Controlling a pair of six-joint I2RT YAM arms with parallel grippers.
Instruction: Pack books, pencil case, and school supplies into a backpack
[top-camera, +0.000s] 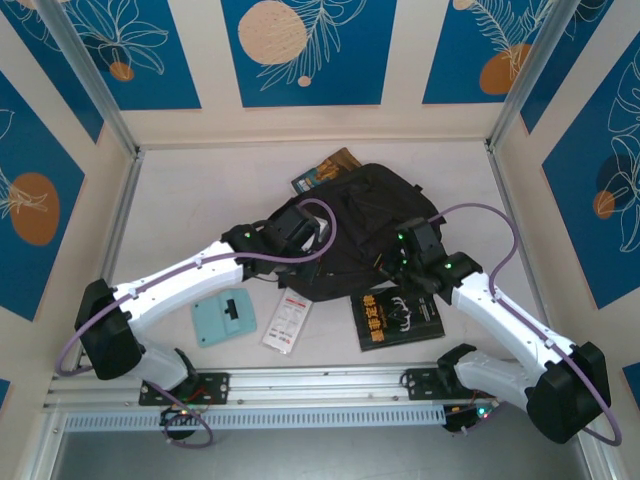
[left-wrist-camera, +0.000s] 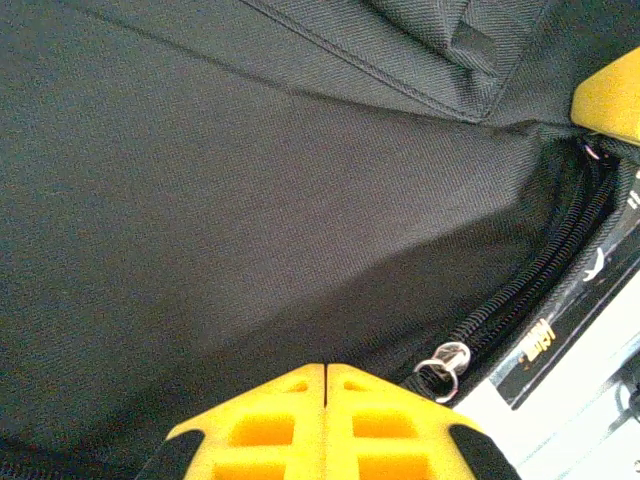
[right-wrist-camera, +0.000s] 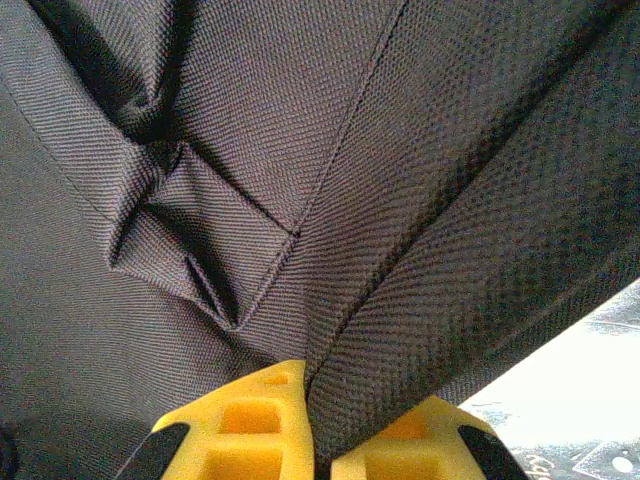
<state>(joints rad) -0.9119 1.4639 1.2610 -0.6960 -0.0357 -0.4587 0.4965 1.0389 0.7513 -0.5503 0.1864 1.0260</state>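
Your right pincer (right-wrist-camera: 318, 405) is clamped on the backpack (top-camera: 365, 210): a fold of its coarse black woven fabric runs down between the two yellow ribbed fingers (right-wrist-camera: 250, 415). Your left pincer (left-wrist-camera: 326, 375) is closed, yellow tips together against a smooth panel of the backpack; you cannot tell whether any cloth is caught there. Just beside it a metal zip pull (left-wrist-camera: 447, 362) hangs on a black toothed zip. The black book with gold lettering (top-camera: 398, 318) lies flat at the backpack's near right corner. The white packet (top-camera: 288, 322) and teal rounded piece (top-camera: 223, 318) lie off its near left side. A blue-and-orange book (top-camera: 325, 170) pokes out from its far edge.
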